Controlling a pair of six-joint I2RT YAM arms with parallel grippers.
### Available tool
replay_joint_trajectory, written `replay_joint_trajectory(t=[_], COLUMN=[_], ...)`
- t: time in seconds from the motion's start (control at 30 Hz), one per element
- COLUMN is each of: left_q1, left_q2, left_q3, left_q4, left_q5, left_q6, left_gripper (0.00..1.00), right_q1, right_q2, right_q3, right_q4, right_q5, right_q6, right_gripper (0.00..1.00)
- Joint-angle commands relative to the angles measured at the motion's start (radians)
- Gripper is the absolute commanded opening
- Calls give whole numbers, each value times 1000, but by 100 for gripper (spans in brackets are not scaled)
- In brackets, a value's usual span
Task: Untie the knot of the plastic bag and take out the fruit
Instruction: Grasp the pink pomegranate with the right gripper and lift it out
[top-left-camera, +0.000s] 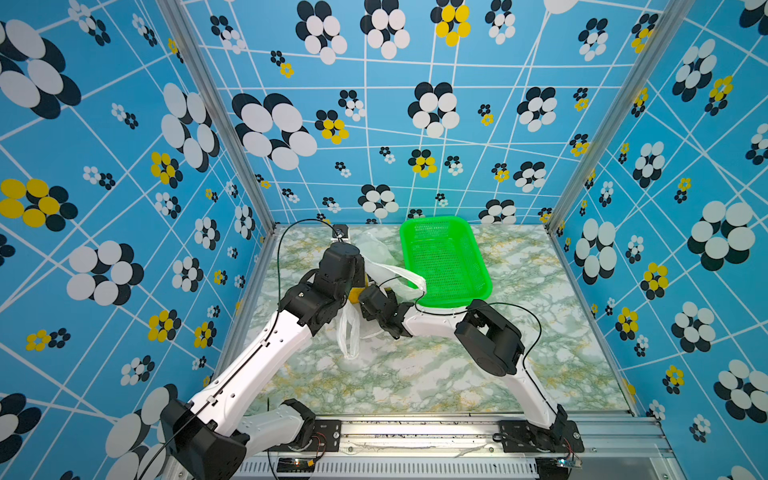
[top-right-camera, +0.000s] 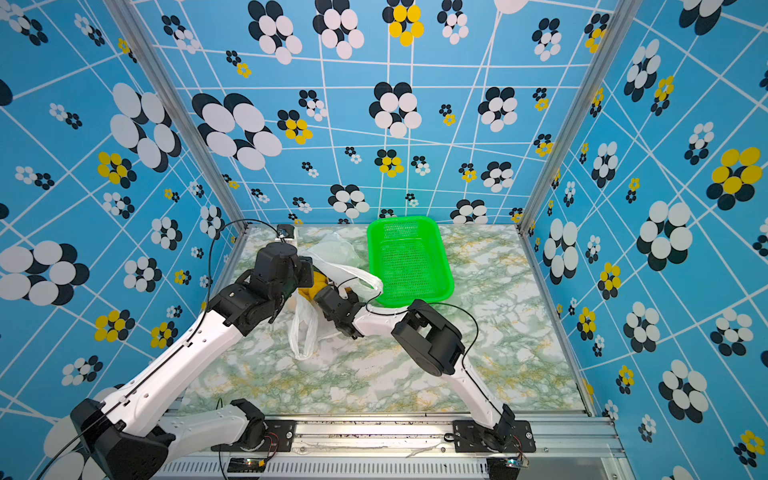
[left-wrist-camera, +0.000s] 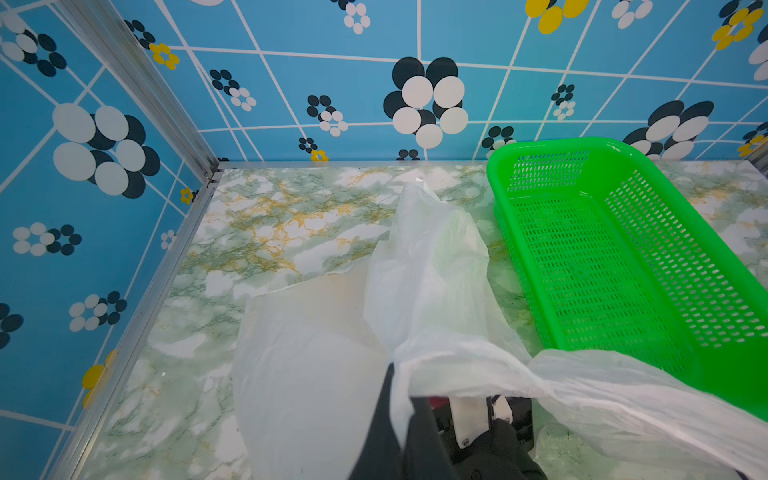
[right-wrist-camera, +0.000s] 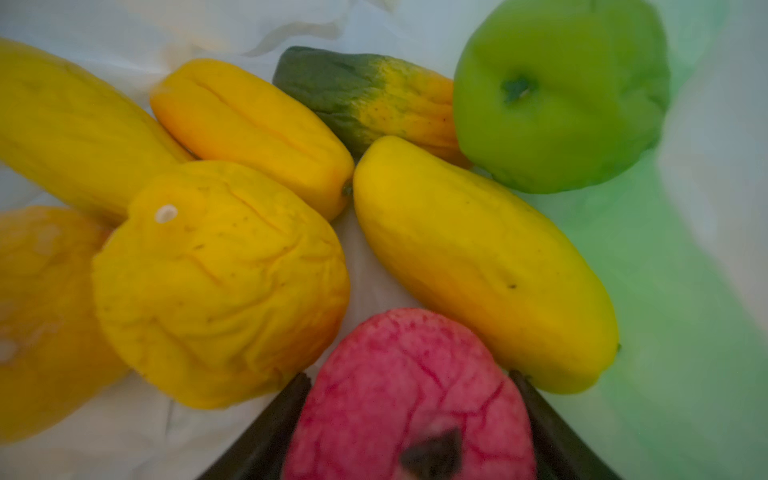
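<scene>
Bag (top-left-camera: 382, 253) lies on table (top-left-camera: 457, 374), just beside green basket (top-left-camera: 482, 266); both arms at it.
Left gripper (left-wrist-camera: 401, 399) is clenched on a fold of bag film. Right gripper (right-wrist-camera: 409, 376) is inside the bag, jaws closing on both sides of the red fruit (right-wrist-camera: 407, 424). Yellow fruit (right-wrist-camera: 216, 282) and green fruit (right-wrist-camera: 557, 95) lie close around it on the film.

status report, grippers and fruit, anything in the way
Left gripper shut on plastic bag film. Right gripper inside bag, jaws flanking red fruit, grip unconfirmed. Yellow fruits crowding close. Green basket empty.
</scene>
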Motion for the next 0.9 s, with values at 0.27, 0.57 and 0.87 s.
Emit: replay_joint_trajectory(t=[0.27, 0.57, 0.87], left_q1=[12, 18, 21], left_q2=[-137, -42, -84], left_q3=[-73, -29, -61], left_q4=[80, 20, 22], left_q5=[120, 39, 35], left_q6=[122, 143, 155], left_gripper=[0, 0, 0], right_q1=[-1, 105, 119], right_q2=[-107, -387, -574], right_q3=[-121, -343, -521], right_q4=[77, 278, 364], right_q5=[-91, -120, -201], right_q6=[-16, -220, -266], right_gripper=[45, 32, 23])
